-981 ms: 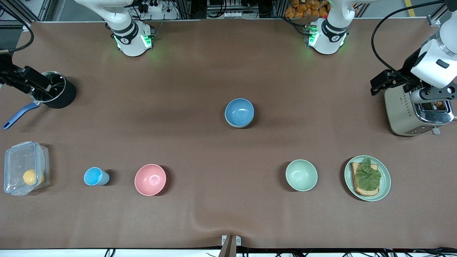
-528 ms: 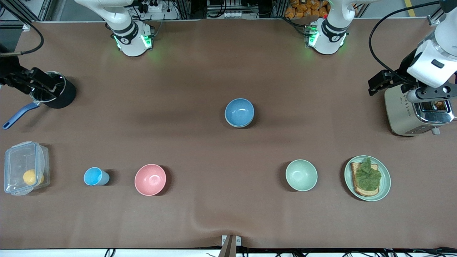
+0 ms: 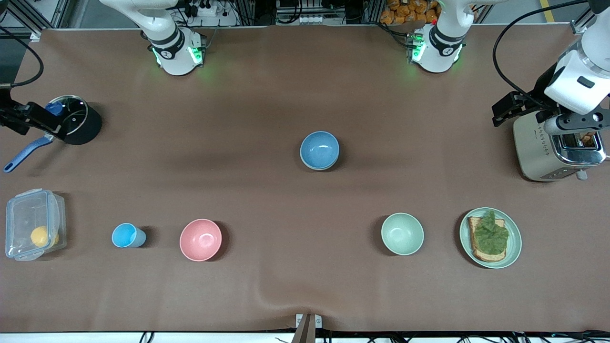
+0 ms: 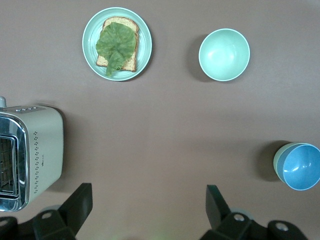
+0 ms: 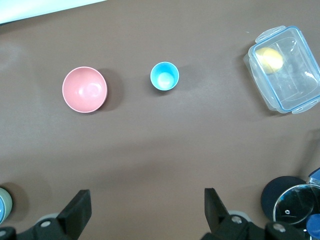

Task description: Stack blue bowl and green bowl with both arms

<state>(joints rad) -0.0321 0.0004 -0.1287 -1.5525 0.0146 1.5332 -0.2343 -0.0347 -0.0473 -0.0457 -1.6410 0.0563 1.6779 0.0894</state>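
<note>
The blue bowl [image 3: 320, 149] sits at the middle of the table, nested inside the green bowl [image 4: 276, 161]. Of the green bowl only a sage rim shows around the blue bowl [image 4: 301, 166]. My left gripper [image 4: 149, 192] is open and empty, up in the air over the toaster [image 3: 553, 147] at the left arm's end of the table; it also shows in the front view [image 3: 512, 108]. My right gripper [image 5: 147, 197] is open and empty too, hovering beside the black pot [image 3: 76, 120] at the right arm's end, and shows in the front view [image 3: 31, 121].
Nearer the front camera stand a mint-green bowl [image 3: 402, 233], a green plate [image 3: 514, 240] with toast and lettuce, a pink bowl [image 3: 200, 239], a small light-blue cup [image 3: 126, 235] and a clear lidded box [image 3: 33, 224] holding a yellow fruit. The pot has a blue handle [image 3: 21, 155].
My right gripper has drawn back off the pot toward the table's edge, uncovering its lid. My left gripper has shifted slightly over the toaster. The bowls have not moved.
</note>
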